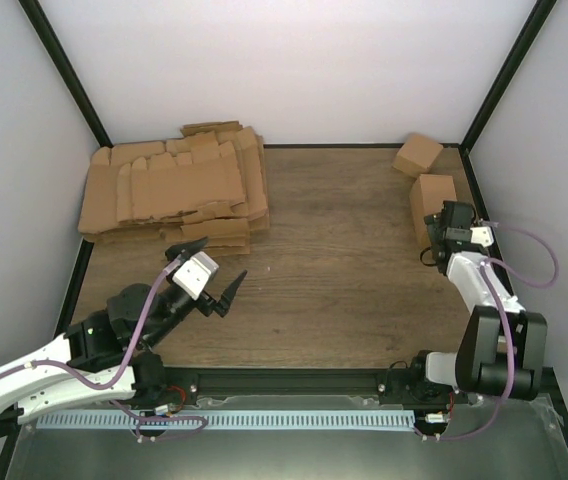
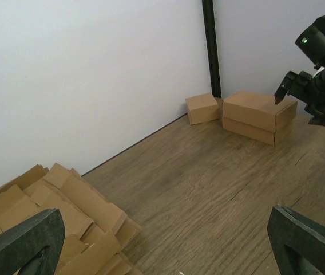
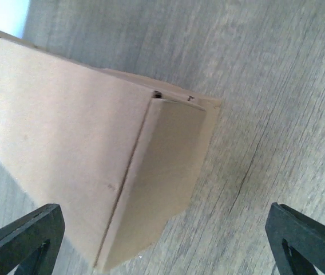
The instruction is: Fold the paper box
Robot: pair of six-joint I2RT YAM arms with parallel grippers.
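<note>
Right hand (image 3: 162, 212) released, jaws wide, poised over the closed paper box (image 3: 82, 132), apparently without contact. Left hand (image 1: 226, 257) released, near the pile of cardboard blanks (image 1: 174, 185).

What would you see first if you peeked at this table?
Probably the big messy pile of flat cardboard blanks at the far left of the table. Next come two folded brown boxes at the far right: a small box in the corner and the bigger paper box beside it, with the right gripper open right by it.
</note>
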